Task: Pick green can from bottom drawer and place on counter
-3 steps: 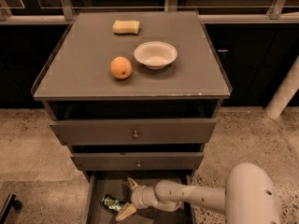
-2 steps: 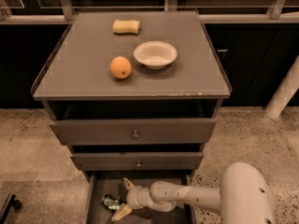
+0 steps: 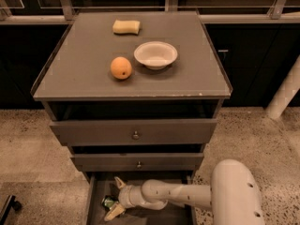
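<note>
Between the wide-spread fingers (image 3: 114, 213) of the white two-finger gripper (image 3: 116, 198), low inside the deep grey-brown bottom drawer (image 3: 92, 198), sits the small shiny green metal can (image 3: 108, 201): centre on it, close squarely, lift straight up.

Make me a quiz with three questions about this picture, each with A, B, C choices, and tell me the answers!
1. How many things sit on the counter? A three; B one; C five.
2. Where is the green can? A on the counter; B on the ground; C in the bottom drawer.
3. How is the end effector, down in the bottom drawer? A shut tight; B open; C out of sight.

Answers: A, since an orange, a white bowl and a yellow sponge sit there; C, since it lies on the drawer's floor; B, since its fingers spread on either side of the can.
</note>
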Robot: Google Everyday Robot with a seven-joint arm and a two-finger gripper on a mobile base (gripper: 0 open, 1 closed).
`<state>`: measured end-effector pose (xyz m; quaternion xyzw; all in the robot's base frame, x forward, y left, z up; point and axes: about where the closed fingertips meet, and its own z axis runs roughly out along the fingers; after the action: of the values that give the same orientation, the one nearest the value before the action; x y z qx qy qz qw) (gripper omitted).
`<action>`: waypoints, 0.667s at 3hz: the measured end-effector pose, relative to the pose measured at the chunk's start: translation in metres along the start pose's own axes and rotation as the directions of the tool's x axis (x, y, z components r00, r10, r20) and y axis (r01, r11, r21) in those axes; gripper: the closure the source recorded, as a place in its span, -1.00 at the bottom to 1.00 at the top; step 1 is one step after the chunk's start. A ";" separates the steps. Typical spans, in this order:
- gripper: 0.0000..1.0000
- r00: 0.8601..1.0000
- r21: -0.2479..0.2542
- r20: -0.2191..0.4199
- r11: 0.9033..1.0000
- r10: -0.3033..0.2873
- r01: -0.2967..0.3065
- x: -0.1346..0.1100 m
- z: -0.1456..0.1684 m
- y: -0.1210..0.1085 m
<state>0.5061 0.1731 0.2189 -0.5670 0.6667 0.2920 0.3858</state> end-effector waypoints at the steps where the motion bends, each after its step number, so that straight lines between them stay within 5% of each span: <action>1: -1.00 1.000 0.021 -0.023 1.000 0.017 -0.017 0.014 0.007 0.001; 2: -1.00 0.999 0.053 -0.046 0.998 0.019 -0.017 0.027 0.013 -0.005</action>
<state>0.5120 0.1681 0.1896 -0.5571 0.6880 0.2646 0.3825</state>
